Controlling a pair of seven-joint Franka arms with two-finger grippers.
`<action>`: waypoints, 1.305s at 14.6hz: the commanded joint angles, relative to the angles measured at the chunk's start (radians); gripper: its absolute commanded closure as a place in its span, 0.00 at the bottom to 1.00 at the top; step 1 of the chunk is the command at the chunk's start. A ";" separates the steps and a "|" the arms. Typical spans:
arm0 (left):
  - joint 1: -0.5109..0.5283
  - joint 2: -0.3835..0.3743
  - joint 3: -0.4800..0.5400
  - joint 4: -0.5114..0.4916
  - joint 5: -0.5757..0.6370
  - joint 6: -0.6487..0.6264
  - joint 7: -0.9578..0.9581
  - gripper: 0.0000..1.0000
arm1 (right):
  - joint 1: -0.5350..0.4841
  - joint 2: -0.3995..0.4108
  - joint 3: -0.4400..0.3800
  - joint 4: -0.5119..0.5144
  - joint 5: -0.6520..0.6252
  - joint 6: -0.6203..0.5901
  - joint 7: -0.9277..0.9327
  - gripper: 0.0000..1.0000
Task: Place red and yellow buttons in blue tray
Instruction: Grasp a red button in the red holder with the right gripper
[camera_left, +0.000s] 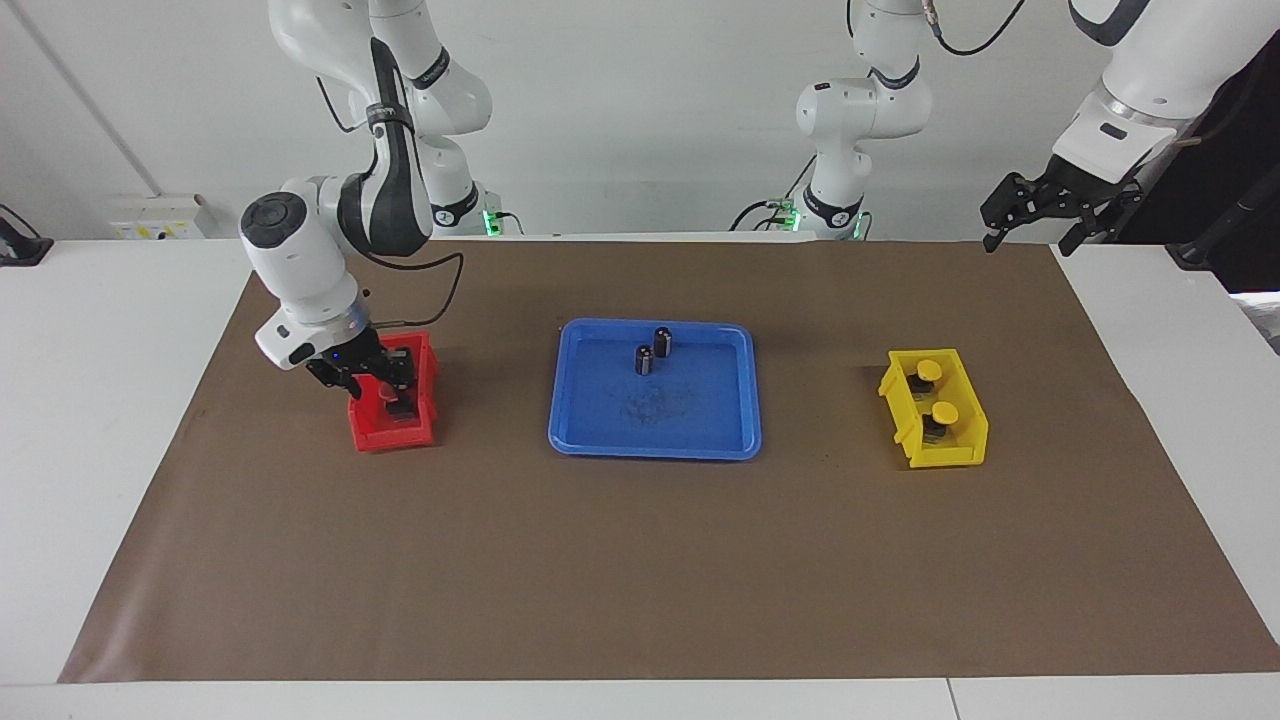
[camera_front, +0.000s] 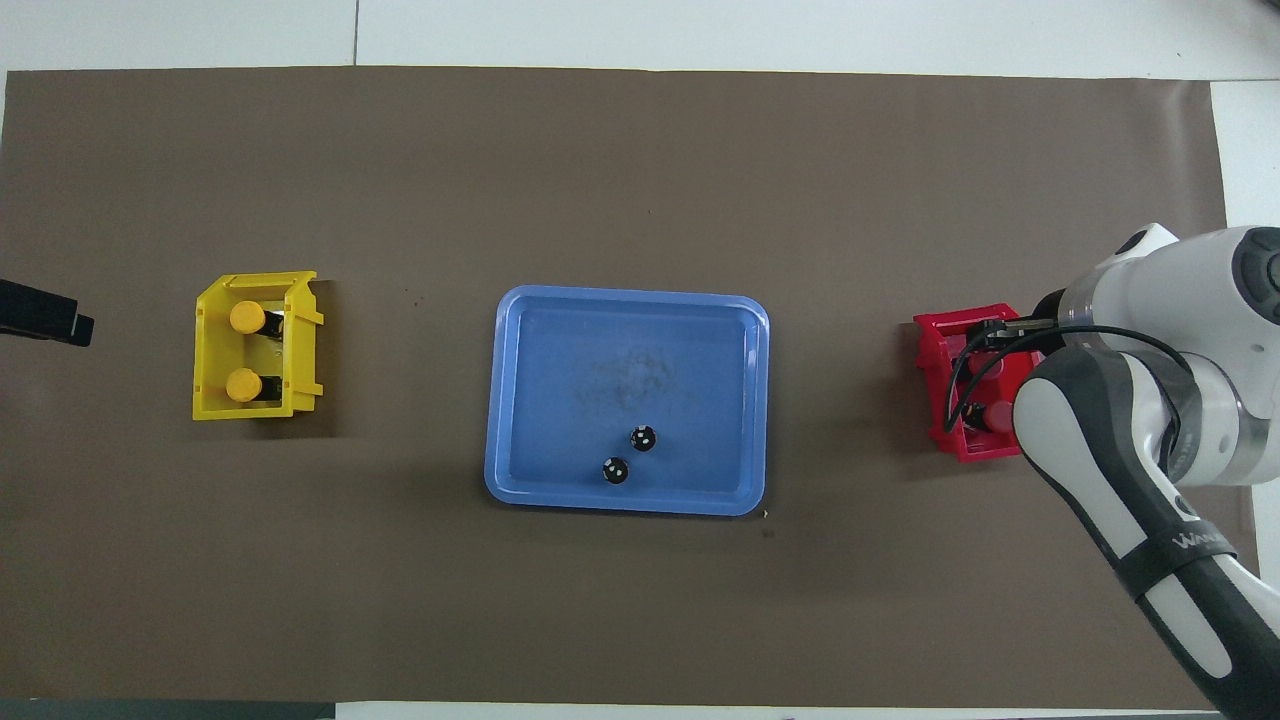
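Observation:
My right gripper (camera_left: 386, 383) is down inside the small red bin (camera_left: 375, 435), at the red buttons. One red cap (camera_left: 388, 394) shows just below it; the arm hides part of the bin's inside in the overhead view. Two yellow buttons (camera_left: 929, 370) (camera_left: 945, 413) stand in the yellow bin (camera_left: 965, 445) toward the left arm's end. The blue tray (camera_left: 700, 410) lies mid-table between the two bins. My left gripper (camera_left: 1030, 225) hangs open and high over the mat's left edge, by the left arm's base.
Two dark capless cylinders (camera_left: 663, 342) (camera_left: 644, 360) stand in the tray near its robot-side rim, also seen from above (camera_front: 644, 437) (camera_front: 616, 470). A brown mat (camera_left: 640, 560) covers the table. The right arm's cable (camera_front: 960, 385) loops over the red bin (camera_front: 935, 400).

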 joint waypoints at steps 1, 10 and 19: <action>0.022 -0.029 -0.005 -0.031 0.005 0.002 -0.006 0.00 | -0.002 -0.023 0.004 -0.049 0.008 0.044 -0.023 0.34; 0.030 -0.032 -0.005 -0.037 0.005 0.003 -0.004 0.00 | -0.002 -0.033 0.004 -0.091 0.008 0.076 -0.052 0.44; 0.051 -0.035 -0.005 -0.063 0.005 0.061 -0.003 0.00 | -0.003 0.006 0.019 0.070 0.005 -0.073 -0.061 0.87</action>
